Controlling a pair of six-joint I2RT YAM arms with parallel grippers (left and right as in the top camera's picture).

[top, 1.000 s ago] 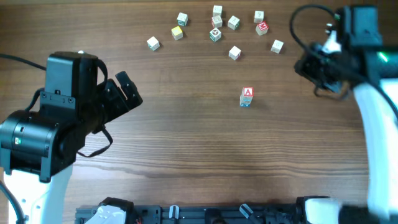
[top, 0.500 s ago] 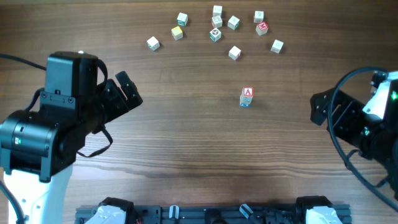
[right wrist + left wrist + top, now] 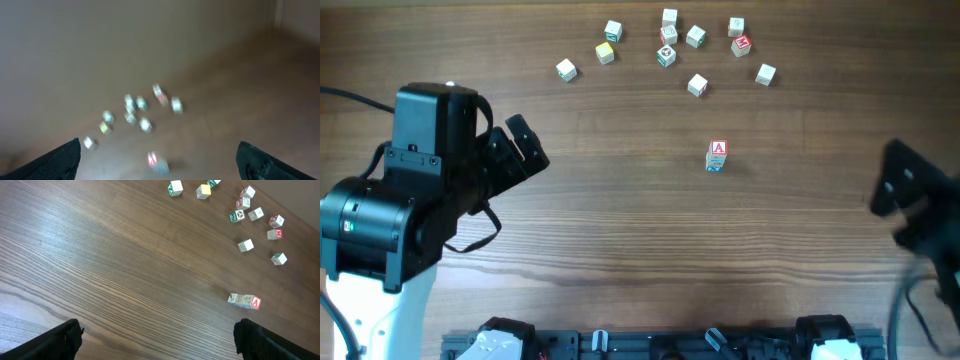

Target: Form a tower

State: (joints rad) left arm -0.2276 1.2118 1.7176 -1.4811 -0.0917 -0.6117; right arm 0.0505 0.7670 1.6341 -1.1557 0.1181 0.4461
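The left jaws stand wide apart and empty, their dark fingertips at the lower corners of the left wrist view with only bare wood between. The right jaws are apart too, with nothing between them, though the right wrist view is smeared with blur.

The tower stands alone near the middle of the bench, well apart from both arms and touched by neither. Judging by how things lie, the stacking is at least partly done: three cubes are up. A scatter of loose letter cubes lies at the far side. Whether more are meant to go on I cannot tell; if so, that work is left.

The tower is thin and small. From overhead, only its top face reads clearly, a red "A" on white, with a trace of blue at the foot. The left wrist view shows the side: three pale wooden cubes in line, fairly well squared, the "A" cube at one end. It looks easy to topple.
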